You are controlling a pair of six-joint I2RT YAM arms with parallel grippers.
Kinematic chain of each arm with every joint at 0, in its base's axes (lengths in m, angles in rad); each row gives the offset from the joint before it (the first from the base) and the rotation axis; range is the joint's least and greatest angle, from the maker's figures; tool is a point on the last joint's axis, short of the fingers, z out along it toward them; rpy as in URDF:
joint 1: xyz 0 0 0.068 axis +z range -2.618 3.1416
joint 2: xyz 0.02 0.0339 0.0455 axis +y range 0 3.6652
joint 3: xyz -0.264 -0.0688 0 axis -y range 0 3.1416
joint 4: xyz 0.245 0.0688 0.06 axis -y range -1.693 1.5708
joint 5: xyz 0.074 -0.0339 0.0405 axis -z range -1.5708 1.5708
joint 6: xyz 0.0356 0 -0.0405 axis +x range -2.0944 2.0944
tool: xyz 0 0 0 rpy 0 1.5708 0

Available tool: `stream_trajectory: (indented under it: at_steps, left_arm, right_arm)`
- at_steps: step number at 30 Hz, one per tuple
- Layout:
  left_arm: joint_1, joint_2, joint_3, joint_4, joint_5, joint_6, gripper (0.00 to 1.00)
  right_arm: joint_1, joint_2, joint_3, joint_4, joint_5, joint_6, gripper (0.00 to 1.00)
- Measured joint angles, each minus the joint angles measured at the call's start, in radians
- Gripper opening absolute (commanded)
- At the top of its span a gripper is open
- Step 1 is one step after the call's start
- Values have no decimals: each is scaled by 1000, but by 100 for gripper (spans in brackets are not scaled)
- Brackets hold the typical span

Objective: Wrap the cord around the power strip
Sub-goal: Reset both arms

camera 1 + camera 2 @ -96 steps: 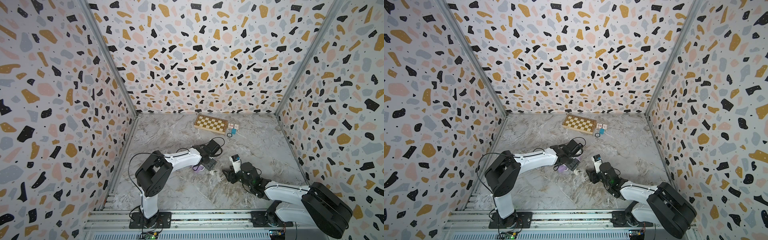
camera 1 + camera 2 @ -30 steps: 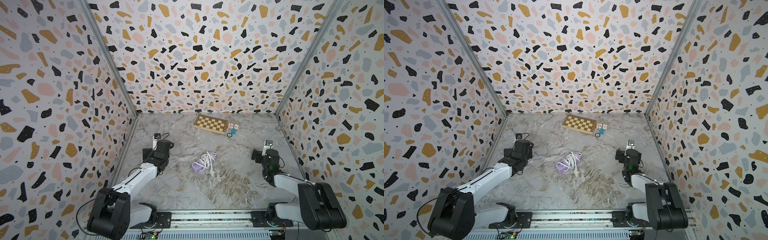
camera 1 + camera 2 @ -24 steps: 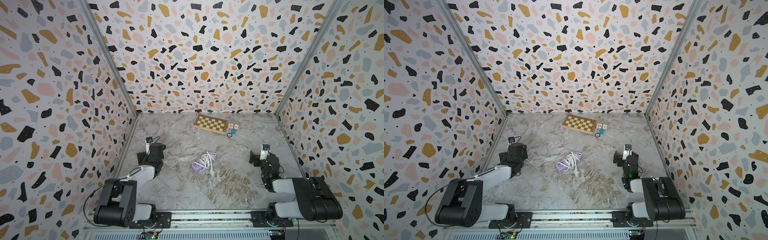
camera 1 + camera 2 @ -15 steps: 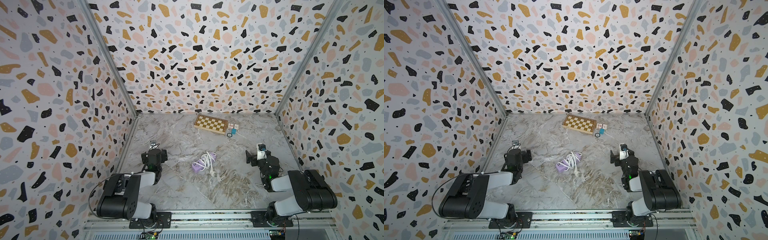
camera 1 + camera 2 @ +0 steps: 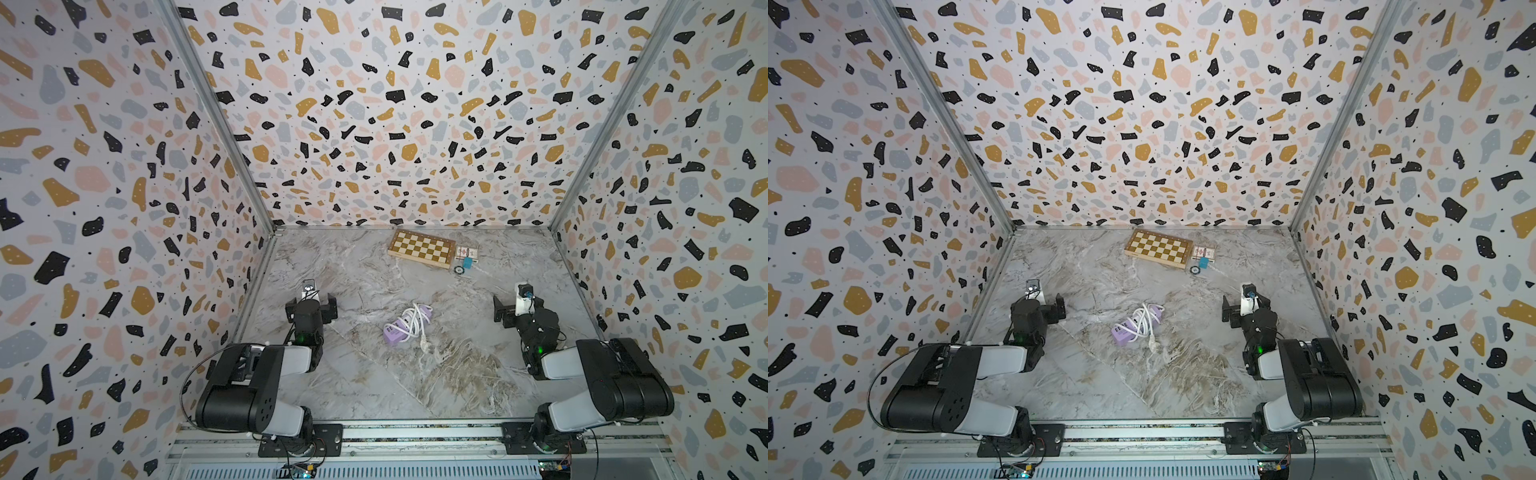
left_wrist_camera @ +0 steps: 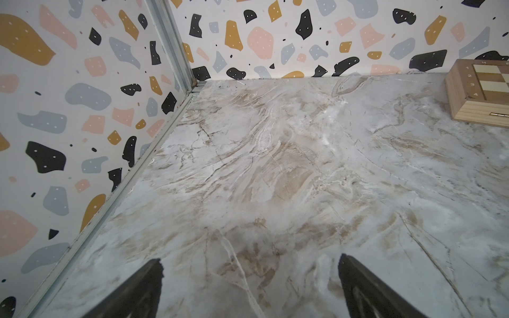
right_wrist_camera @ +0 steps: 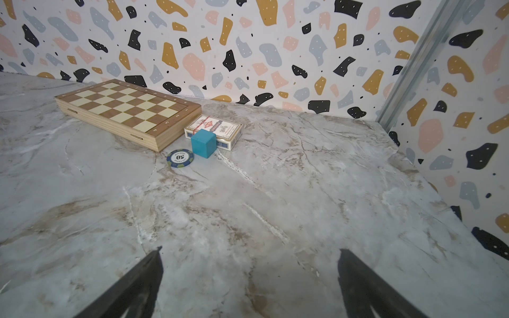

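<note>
Purple strip (image 5: 391,335) sits in the middle of the table (image 5: 415,386), white cord (image 5: 414,321) looped over it, plug (image 5: 422,343) just beside. Left fingers (image 6: 137,291) and right fingers (image 7: 135,286) are both spread wide, empty, well off to the sides.

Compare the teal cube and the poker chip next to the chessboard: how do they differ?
Shape: the teal cube is a block, the poker chip a flat disc. Height: the cube stands clearly taller than the chip. Colour: the cube is plain teal, the chip dark blue with a white centre marked 50. Both rest on the table by a corner of the chessboard.
</note>
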Motion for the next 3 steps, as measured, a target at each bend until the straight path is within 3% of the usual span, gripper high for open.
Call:
stream_trajectory:
  at_steps: [3]
  left_arm:
    - [0, 0, 0, 2, 0, 0, 99]
  right_arm:
    - [0, 3, 2, -2, 2, 0, 100]
